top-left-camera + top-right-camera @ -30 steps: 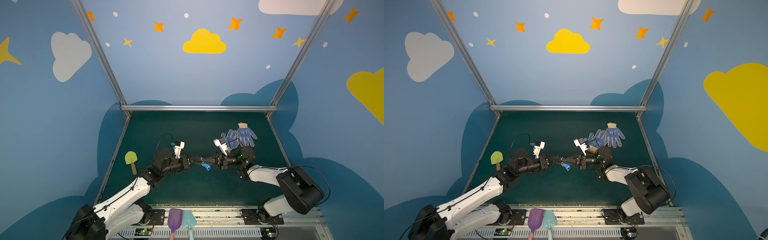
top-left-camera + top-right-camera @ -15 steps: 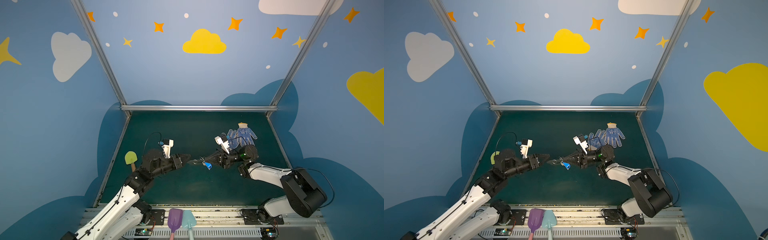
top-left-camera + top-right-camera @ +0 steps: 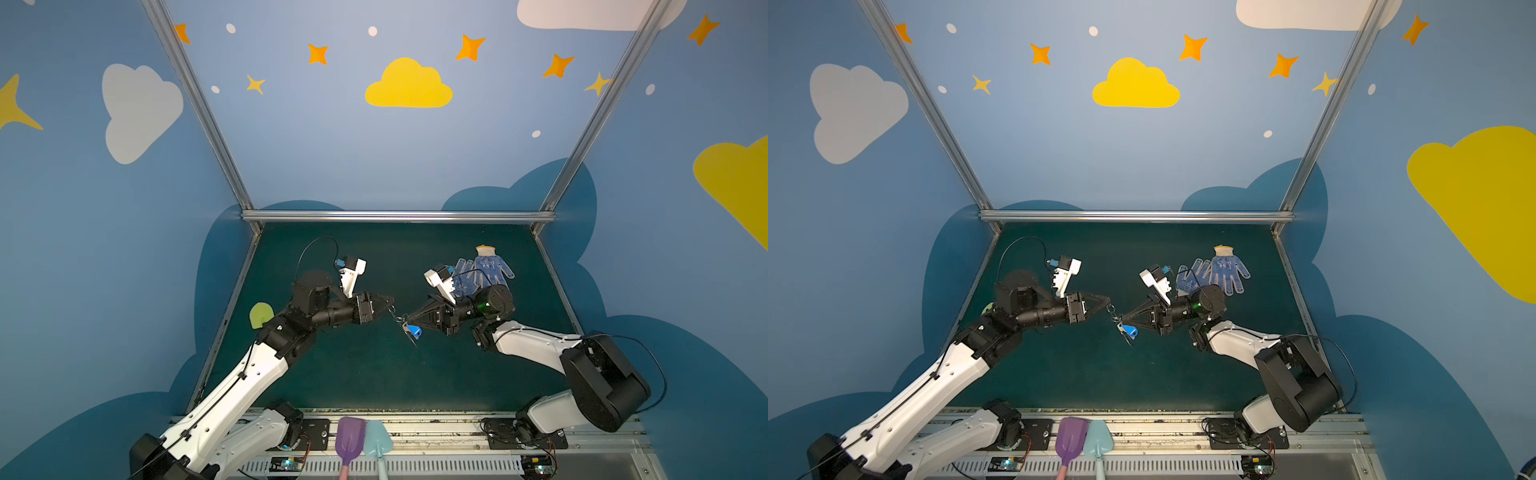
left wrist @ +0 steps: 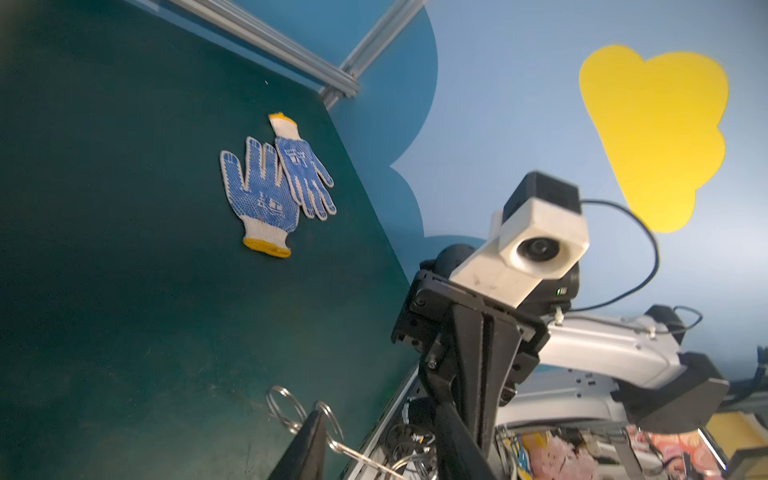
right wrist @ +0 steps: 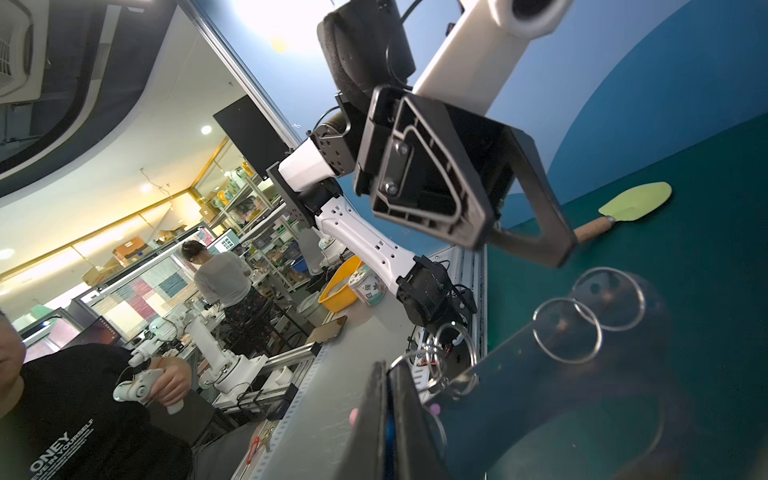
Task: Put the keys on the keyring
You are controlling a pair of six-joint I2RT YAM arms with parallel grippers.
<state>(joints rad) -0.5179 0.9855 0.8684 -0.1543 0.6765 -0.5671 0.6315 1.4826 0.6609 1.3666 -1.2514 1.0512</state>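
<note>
Above the middle of the green mat, held clear of it: the keys, a bright blue plastic head with a silver blade below. Pinched by the blue head in the right gripper, with jaws pressed fully together on it; seen as a blue sliver between the two pads in the right wrist view. Linked to the keys, in both top views: the keyring, a short run of small silver rings reaching toward the left gripper. Left jaws parted, with clear space between the fingers and nothing clamped there. One dark fingertip right at the end ring in the left wrist view; looped through the ring or merely crossing in front of it, hard to tell. Behind the right gripper, toward the far right corner of the mat: a pair of blue dotted gloves, overlapping, lying flat. At the mat's left edge: a pale green spatula with a wooden handle. At the front rail, side by side: a purple scoop and a light blue scoop.
</note>
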